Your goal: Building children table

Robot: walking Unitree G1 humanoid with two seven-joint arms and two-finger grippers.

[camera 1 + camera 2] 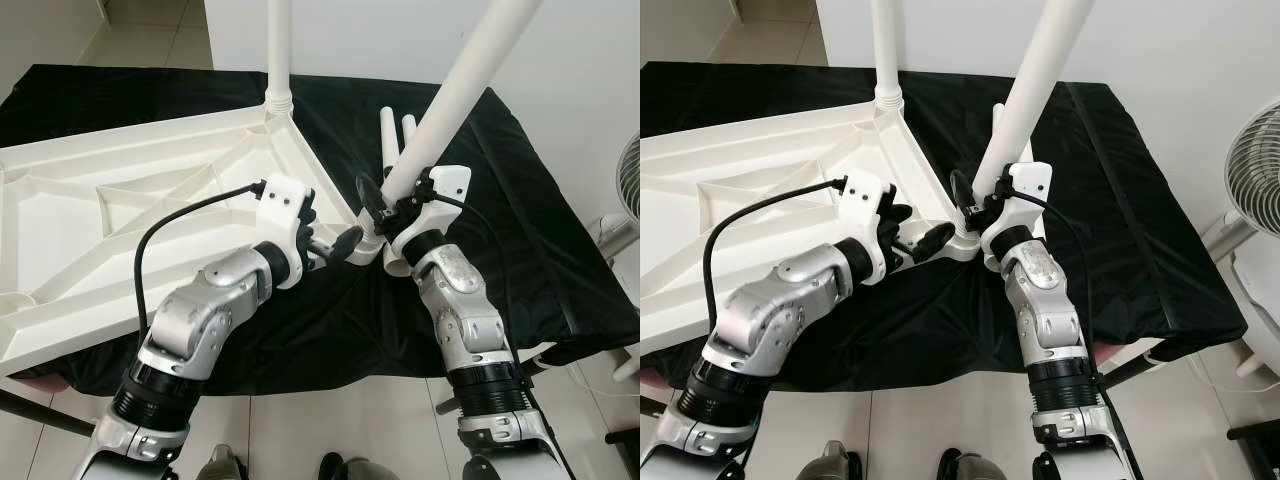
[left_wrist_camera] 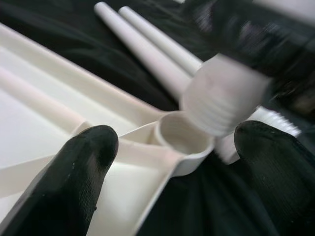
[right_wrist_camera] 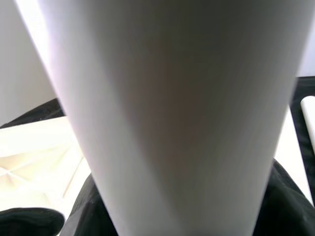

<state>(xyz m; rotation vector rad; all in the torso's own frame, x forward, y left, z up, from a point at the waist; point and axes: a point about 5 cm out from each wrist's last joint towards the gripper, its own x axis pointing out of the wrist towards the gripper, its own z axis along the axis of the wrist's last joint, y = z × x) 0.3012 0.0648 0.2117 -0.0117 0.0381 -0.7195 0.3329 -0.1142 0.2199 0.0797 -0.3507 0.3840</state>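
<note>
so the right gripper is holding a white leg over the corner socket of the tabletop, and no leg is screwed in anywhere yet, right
Not quite. One leg already stands upright in the far corner of the tabletop, as the left eye view shows. The right gripper does hold a second leg at the near corner socket.

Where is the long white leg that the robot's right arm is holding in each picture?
Left eye view: the held leg slants from the right pincer to the top edge.
Right eye view: it rises from centre to the top.
Left wrist view: its ribbed end hovers by the corner socket.
Right wrist view: its shaft spans the middle.
Shared landmark: the white tabletop.
</note>
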